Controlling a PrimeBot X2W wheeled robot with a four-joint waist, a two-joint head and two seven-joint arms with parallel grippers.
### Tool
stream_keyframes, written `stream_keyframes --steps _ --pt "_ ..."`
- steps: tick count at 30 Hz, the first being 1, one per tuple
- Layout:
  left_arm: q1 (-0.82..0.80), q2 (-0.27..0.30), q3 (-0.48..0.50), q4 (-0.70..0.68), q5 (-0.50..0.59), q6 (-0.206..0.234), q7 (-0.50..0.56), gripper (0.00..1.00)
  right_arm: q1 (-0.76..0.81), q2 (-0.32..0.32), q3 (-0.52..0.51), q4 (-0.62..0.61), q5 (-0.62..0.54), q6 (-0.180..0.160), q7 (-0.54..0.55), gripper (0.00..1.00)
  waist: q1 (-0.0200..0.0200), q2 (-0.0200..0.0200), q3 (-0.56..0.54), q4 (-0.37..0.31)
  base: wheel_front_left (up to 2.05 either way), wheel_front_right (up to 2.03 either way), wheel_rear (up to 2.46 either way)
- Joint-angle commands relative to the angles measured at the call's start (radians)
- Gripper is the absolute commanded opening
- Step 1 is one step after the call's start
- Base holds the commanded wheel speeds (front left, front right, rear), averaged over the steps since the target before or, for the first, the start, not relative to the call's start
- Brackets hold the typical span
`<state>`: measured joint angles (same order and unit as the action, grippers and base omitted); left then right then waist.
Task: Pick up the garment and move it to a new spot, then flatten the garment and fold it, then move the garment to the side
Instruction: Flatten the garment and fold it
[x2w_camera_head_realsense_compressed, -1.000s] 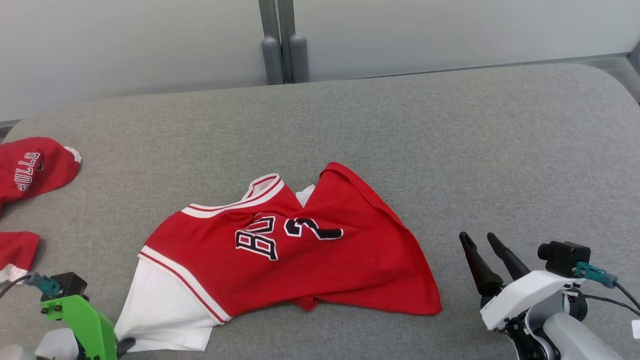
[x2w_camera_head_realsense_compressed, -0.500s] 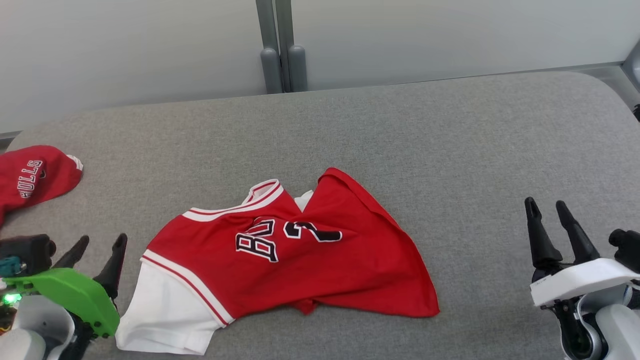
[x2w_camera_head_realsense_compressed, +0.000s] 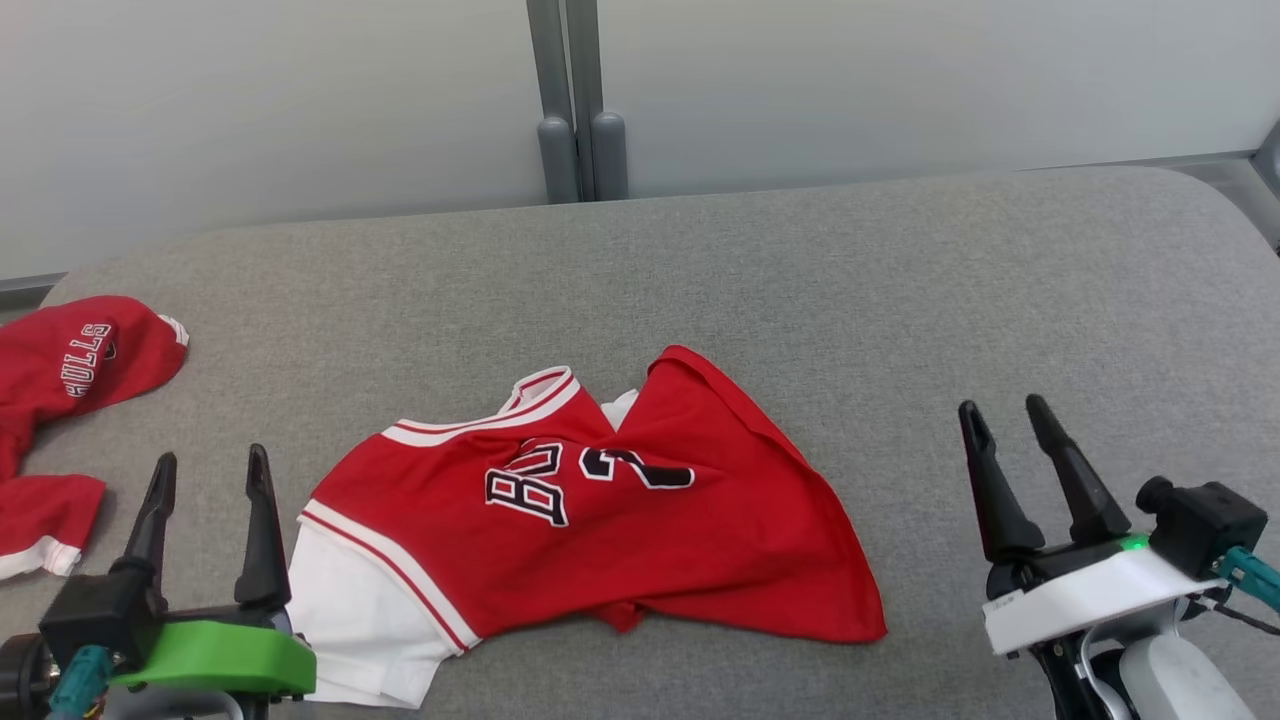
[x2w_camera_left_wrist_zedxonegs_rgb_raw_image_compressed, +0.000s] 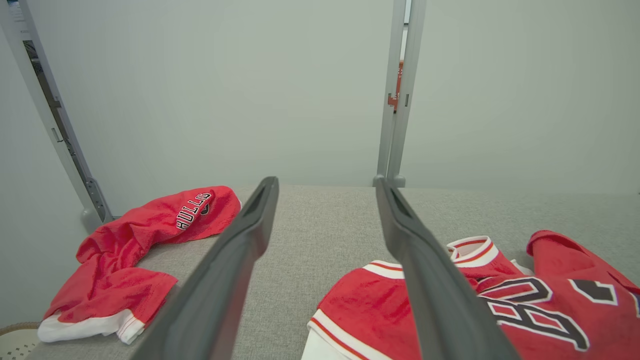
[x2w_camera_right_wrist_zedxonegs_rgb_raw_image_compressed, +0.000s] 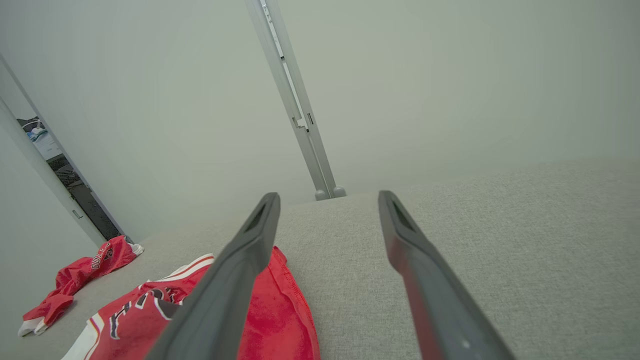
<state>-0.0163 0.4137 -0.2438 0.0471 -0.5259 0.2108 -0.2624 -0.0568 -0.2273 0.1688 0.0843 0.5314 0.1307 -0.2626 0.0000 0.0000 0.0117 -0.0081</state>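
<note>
Garment (x2w_camera_head_realsense_compressed: 590, 530) lies rumpled at centre of table (x2w_camera_head_realsense_compressed: 900, 280), free for flattening.
Left hand (x2w_camera_head_realsense_compressed: 211, 456) just beside white hem (x2w_camera_head_realsense_compressed: 350, 610), right hand (x2w_camera_head_realsense_compressed: 1001, 405) well clear, both spread and empty, likely flanking to catch edges; beyond, red flap (x2w_camera_head_realsense_compressed: 720, 430) doubled over lettering (x2w_camera_head_realsense_compressed: 585, 480).

Far left of frame: crumpled red garment w/ white trim (x2w_camera_head_realsense_compressed: 40, 390), "BULLS" lettering showing, lying on the grey fabric surface (x2w_camera_head_realsense_compressed: 900, 300). Top centre: twin grey posts (x2w_camera_head_realsense_compressed: 580, 100) btwn pale wall panels (x2w_camera_head_realsense_compressed: 250, 100), right behind the surface's back edge.
</note>
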Motion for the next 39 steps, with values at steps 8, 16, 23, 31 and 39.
stream_keyframes --steps 8,16,23,31,39 --pt "0.088 -0.131 0.086 0.058 0.176 -0.099 -0.003 1.0 0.029 -0.025 0.038 0.058 -0.006 0.0 -0.003 1.0 0.0 0.0 -0.008 0.007 0.0 0.0 0.0" --pt "0.083 -0.196 0.16 0.086 0.249 -0.182 -0.002 1.0 -0.004 -0.033 0.054 0.072 0.007 0.0 -0.003 1.0 0.0 0.0 -0.017 -0.001 0.0 0.0 0.0" --pt "0.085 -0.233 0.204 0.104 0.289 -0.225 -0.002 1.0 -0.002 -0.042 0.056 0.077 0.007 0.0 -0.003 1.0 0.0 0.0 -0.024 0.002 0.0 0.0 0.0" --pt "0.075 -0.249 0.237 0.124 0.333 -0.259 -0.002 1.0 -0.002 -0.053 0.073 0.092 0.006 0.0 -0.003 1.0 0.0 0.0 -0.028 0.003 0.0 0.0 0.0" --pt "0.092 -0.213 0.255 0.254 0.273 -0.301 0.089 1.0 0.003 -0.093 0.23 0.257 0.117 0.0 0.13 1.0 0.0 0.0 -0.026 0.006 0.0 0.0 0.0"
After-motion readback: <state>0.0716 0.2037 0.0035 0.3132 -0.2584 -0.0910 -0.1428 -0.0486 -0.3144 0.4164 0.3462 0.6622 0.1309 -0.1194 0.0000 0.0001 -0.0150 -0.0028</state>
